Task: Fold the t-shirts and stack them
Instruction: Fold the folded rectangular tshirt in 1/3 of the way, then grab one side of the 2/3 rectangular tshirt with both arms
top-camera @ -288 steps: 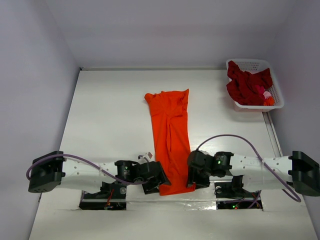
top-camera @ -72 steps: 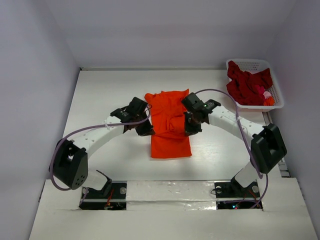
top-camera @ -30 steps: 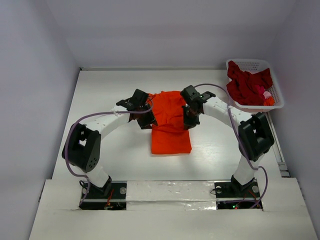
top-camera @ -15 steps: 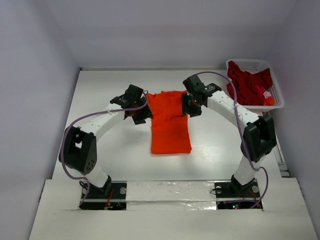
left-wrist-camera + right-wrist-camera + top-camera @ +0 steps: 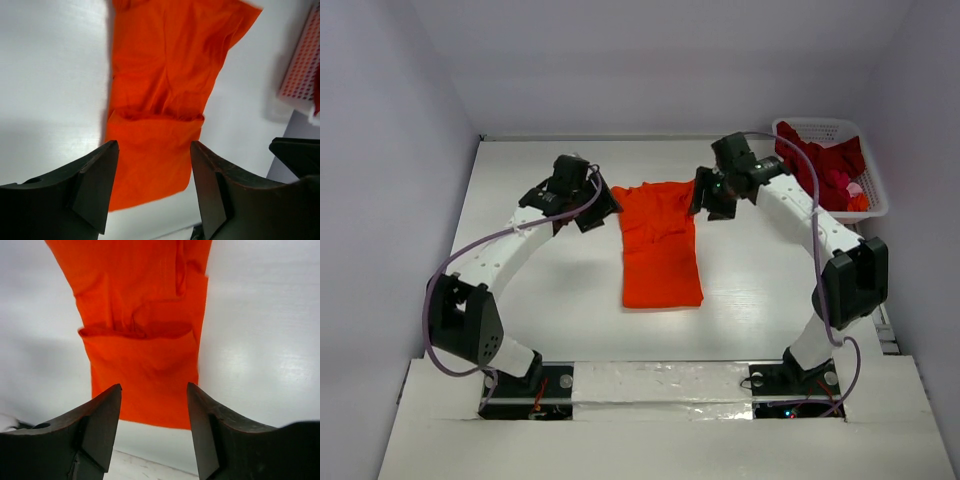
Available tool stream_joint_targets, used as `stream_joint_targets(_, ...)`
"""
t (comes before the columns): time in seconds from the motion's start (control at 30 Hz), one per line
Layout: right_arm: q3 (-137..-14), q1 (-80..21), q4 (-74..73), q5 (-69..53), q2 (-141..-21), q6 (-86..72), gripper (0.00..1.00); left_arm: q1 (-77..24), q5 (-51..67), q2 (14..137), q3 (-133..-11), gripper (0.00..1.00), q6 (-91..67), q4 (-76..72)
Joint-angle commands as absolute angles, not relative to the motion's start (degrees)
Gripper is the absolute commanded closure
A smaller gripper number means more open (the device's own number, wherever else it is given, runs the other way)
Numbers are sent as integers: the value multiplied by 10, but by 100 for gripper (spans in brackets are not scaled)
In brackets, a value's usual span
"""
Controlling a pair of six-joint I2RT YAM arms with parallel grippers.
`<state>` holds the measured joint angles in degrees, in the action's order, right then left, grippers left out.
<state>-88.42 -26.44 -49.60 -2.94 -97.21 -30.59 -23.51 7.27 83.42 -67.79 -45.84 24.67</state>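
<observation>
White desk (image 5: 520, 300) walled at left, far and right sides; bare surface on both flanks of the cloth. Orange t-shirt (image 5: 660, 250) flat at desk centre, running near to far, near part doubled over. White lattice basket (image 5: 873, 205) at far right corner, holding heaped dark red t-shirts (image 5: 810, 170). Left pincer (image 5: 153, 150) and right pincer (image 5: 154, 390) raised beside the orange shirt's far corners, one per side; jaws parted about halfway, nothing gripped.

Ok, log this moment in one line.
orange t-shirt: folded over, flat on table | left fingers: open, empty | right fingers: open, empty | red t-shirts: in basket
</observation>
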Motion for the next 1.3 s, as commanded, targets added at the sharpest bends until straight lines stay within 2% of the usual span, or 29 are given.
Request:
stream_joint_targets(0.0, -942, -207, -435, -89, -975, -315, 37, -208, 84, 861, -737, 44, -453, 178)
stream_joint_targets(0.03, -959, -199, -437, -94, -1003, -311, 34, -202, 84, 874, -750, 40, -447, 176)
stream_joint_targets(0.07, -978, -191, -450, -88, -1020, -308, 33, -194, 85, 885, -759, 39, -440, 174)
stream_joint_targets(0.37, -1210, -185, -497, -148, -1186, -333, 31, -106, 182, 1028, -816, 43, -396, 102)
stream_joint_targets(0.47, -1238, -180, -495, -171, -1223, -337, 31, -94, 188, 1054, -838, 41, -380, 102)
stream_joint_targets(0.8, -1245, -170, -485, -180, -1275, -329, 31, -89, 208, 1140, -883, 39, -383, 106)
stream_joint_targets(1.1, -1214, -159, -501, -71, -1270, -340, 30, -89, 236, 1172, -901, 40, -392, 98)
stream_joint_targets(1.27, -1209, -149, -513, -62, -1288, -364, 31, -89, 245, 1197, -928, 40, -388, 117)
